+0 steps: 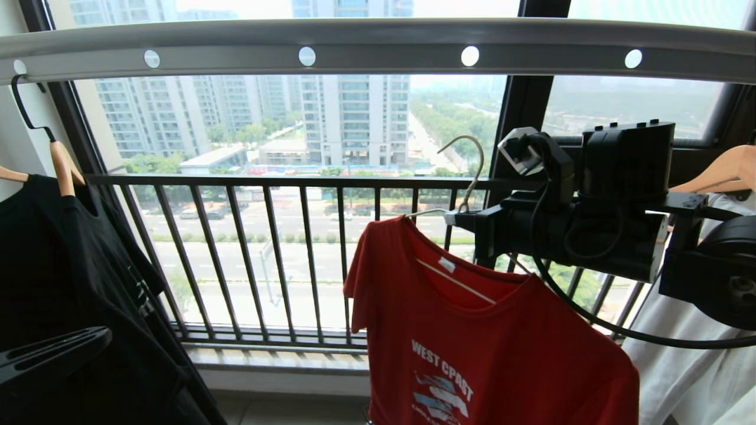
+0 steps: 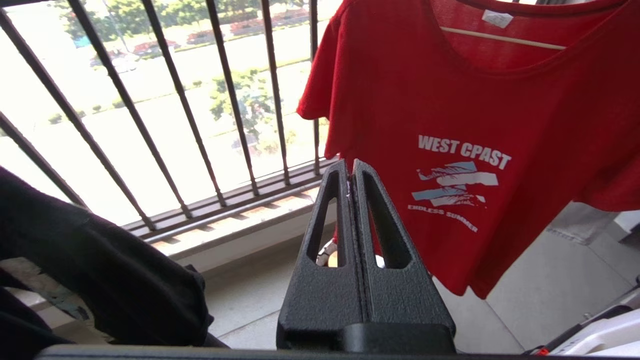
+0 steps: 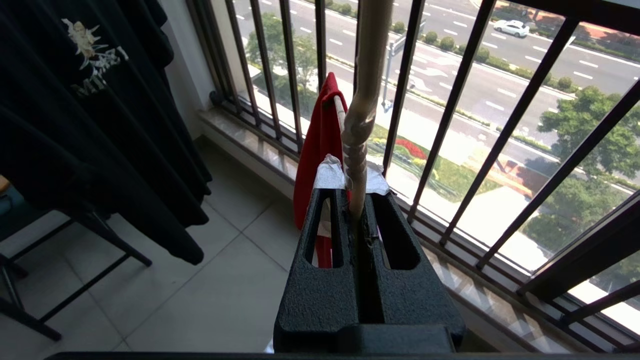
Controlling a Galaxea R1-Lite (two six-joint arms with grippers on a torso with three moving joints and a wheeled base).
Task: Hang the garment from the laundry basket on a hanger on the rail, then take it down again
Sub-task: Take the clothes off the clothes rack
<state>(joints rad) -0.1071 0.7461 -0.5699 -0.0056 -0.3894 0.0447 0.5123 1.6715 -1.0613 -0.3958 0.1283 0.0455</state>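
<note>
hanging on the hanger [image 1: 466, 177] (right gripper [image 3: 357, 200] clamps its neck), the red printed garment [image 1: 472, 330] droops; left gripper [image 2: 350, 167] closed, empty.

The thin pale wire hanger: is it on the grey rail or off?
Off: the hanger's hook hangs free below the grey holed rail.

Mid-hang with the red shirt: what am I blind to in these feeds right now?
- Basket: in no view.
- Shirt hem: cut off by the head view's bottom edge.
- Right claw tips: in the head view the arm's black housing hides them; only the right wrist view shows them shut on the hanger neck.
- Hook to rail: gap shows in the head view only; the right wrist view cuts the hook off.
</note>
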